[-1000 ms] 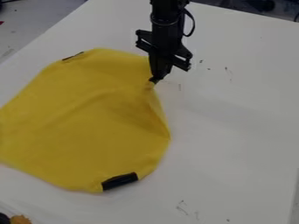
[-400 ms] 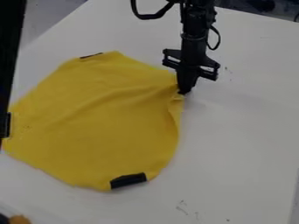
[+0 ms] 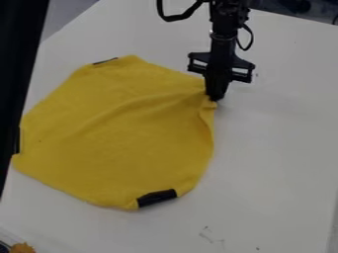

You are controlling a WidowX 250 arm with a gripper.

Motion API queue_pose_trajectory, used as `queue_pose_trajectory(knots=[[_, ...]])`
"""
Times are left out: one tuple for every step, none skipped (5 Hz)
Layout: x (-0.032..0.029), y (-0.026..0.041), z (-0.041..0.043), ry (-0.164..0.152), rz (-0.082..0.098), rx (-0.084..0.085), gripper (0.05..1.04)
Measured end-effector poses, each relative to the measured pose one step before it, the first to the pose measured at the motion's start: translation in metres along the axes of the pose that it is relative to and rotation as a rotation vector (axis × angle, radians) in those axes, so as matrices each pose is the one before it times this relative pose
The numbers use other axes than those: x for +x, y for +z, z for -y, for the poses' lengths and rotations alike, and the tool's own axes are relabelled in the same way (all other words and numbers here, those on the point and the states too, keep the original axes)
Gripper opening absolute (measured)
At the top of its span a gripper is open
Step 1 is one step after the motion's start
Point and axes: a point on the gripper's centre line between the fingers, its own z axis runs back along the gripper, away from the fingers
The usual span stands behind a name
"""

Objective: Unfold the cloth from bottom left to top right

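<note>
Near the cloth point(image 3: 119, 133), marks point(image 3: 208, 238) (illegible)

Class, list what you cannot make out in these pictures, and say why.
All in the camera view:
- Tip of the yellow cloth's right corner: covered by the hand.
- Cloth's underside: against the table.
- Left black patch: partly behind the large black thing.
- That thing's full shape: left edge cuts it.
- Orange-brown thing: bottom edge cuts it.
</note>
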Motion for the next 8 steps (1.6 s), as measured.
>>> queue_pose_trajectory(knots=[[-0.00554, -0.00069, 0.00602, 0.0338, -0.0088, 0.0030, 0.499], [-0.00519, 0.00009, 0.00410, 0.0299, -0.0302, -0.0135, 0.799], [-0.00032, 0.00171, 0.00686, 0.0299, -0.0049, -0.0297, 0.995], [0.00637, 0.00211, 0.00549, 0.0424, 0.0356, -0.0250, 1.001], [0.00697, 0.00169, 0.00091, 0.0481, 0.0515, 0.0084, 1.003], [0.00858, 0.00492, 0.00167, 0.0147, 0.0474, 0.0289, 1.001], [0.00376, 0.01336, -0.00099, -0.0087, 0.0410, 0.0558, 1.001], [0.01399, 0.03294, -0.00123, -0.0524, 0.0529, 0.0376, 1.001]])
